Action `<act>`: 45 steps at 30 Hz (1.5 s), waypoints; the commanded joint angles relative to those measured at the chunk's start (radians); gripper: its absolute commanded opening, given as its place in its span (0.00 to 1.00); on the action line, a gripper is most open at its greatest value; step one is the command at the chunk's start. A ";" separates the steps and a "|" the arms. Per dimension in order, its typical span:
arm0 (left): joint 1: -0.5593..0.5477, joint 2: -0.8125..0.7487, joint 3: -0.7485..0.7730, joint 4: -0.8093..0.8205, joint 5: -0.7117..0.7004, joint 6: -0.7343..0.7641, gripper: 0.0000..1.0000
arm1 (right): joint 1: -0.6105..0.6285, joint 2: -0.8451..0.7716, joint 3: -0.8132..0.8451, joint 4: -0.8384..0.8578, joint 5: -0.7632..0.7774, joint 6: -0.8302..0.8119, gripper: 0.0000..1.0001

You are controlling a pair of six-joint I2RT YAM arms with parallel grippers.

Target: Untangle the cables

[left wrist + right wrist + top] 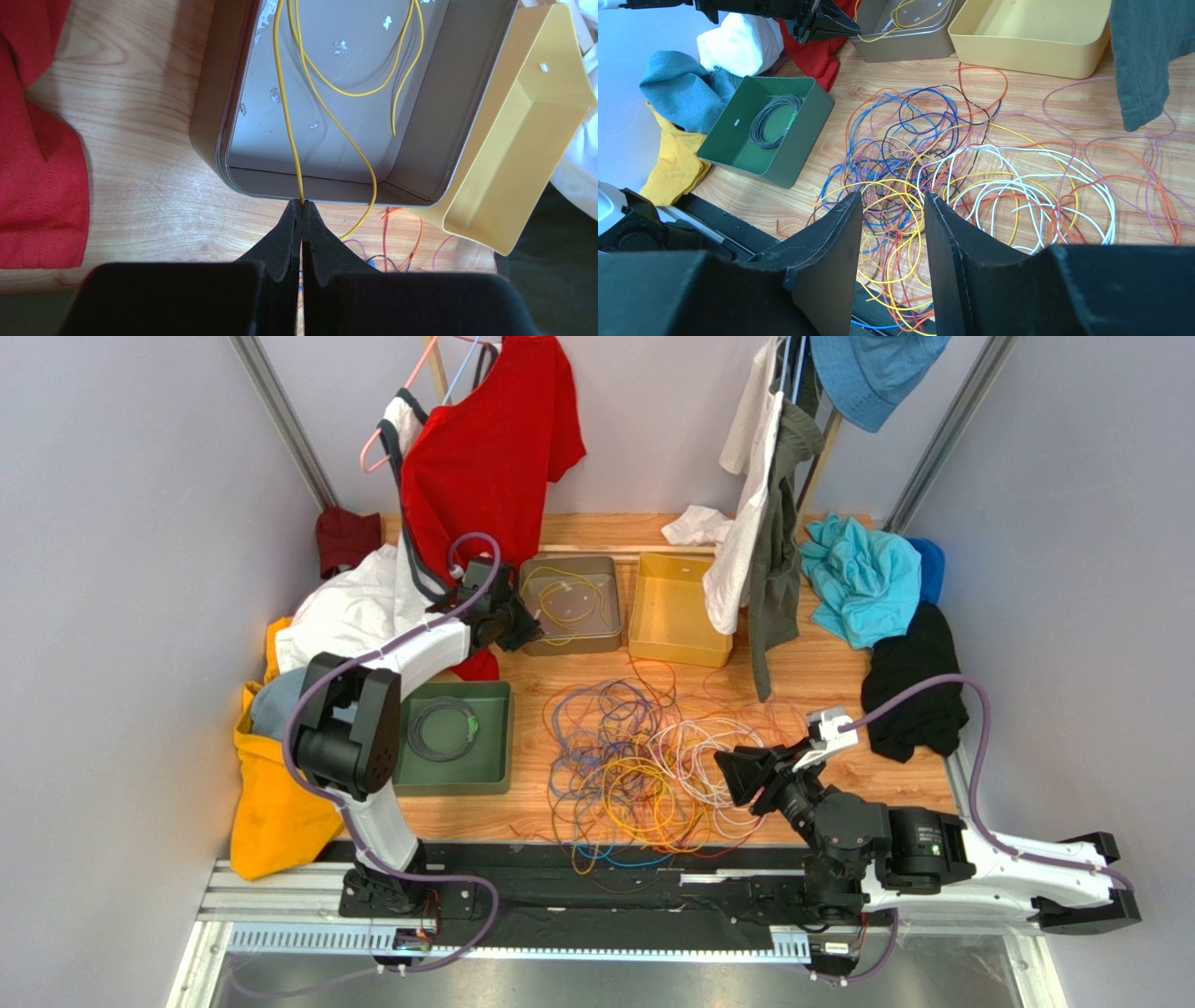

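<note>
My left hand (302,213) is matte black; thin yellow wire (300,183), dull grey metal tray (449,105), tangled wire pile (631,770) orange, blue, purple, white, red.

table (140,175): matt wood | grey tray (456,105): dull metal | yellow bin (519,140): smooth plastic | cables (631,763): glossy

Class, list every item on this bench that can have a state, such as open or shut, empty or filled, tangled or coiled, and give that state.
left hand, shut on the yellow cable
right hand, open over the cable pile
yellow cable, pinched, looping in the grey tray
cable pile, tangled
grey tray, holding yellow cable only
yellow bin, empty where visible
green bin, holding a grey cable, coiled
</note>
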 commanded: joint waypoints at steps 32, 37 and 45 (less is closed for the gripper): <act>-0.095 0.212 0.367 -0.017 -0.030 0.168 0.61 | 0.000 0.005 -0.030 0.024 0.065 0.020 0.41; -0.122 0.087 0.314 -0.057 -0.101 0.200 0.71 | 0.000 -0.012 -0.042 0.049 0.046 0.019 0.41; -0.196 -0.184 0.233 -0.143 -0.254 0.256 0.79 | 0.001 -0.008 -0.070 0.057 0.023 0.054 0.42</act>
